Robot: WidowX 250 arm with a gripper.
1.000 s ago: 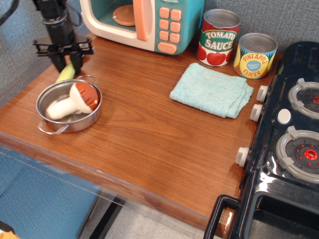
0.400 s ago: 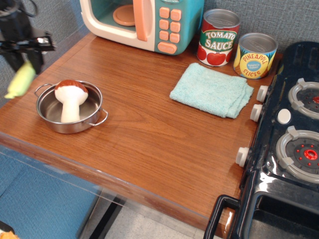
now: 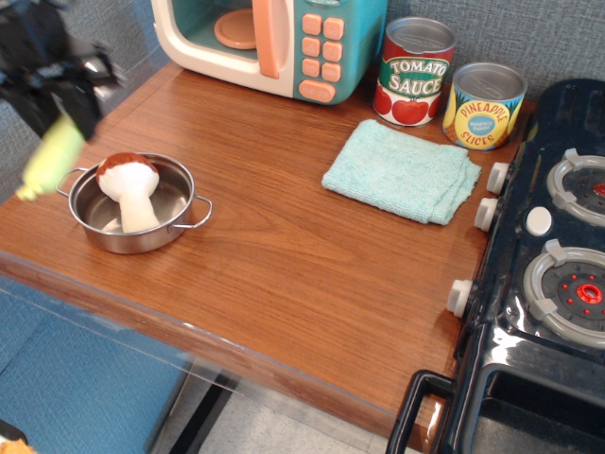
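Note:
My black gripper [image 3: 59, 102] is at the upper left, blurred by motion, shut on a yellow-green corn cob [image 3: 52, 156] that hangs down from it in the air. Just right of the cob stands a small steel pot [image 3: 104, 232] with two loop handles near the table's left front. In the pot a toy mushroom [image 3: 132, 189] lies with its brown cap to the back and its white stem to the front. The cob is beside the pot's left handle, above the table's edge.
A toy microwave [image 3: 274, 43] stands at the back. A tomato sauce can [image 3: 414, 74] and a pineapple slices can [image 3: 484, 106] stand to its right. A light blue cloth [image 3: 402, 172] lies before them. A black toy stove [image 3: 558, 274] fills the right side.
The gripper lifted the corn cob from behind the pot and swung left. The pot shifted and turned; the mushroom turned with it and still lies.

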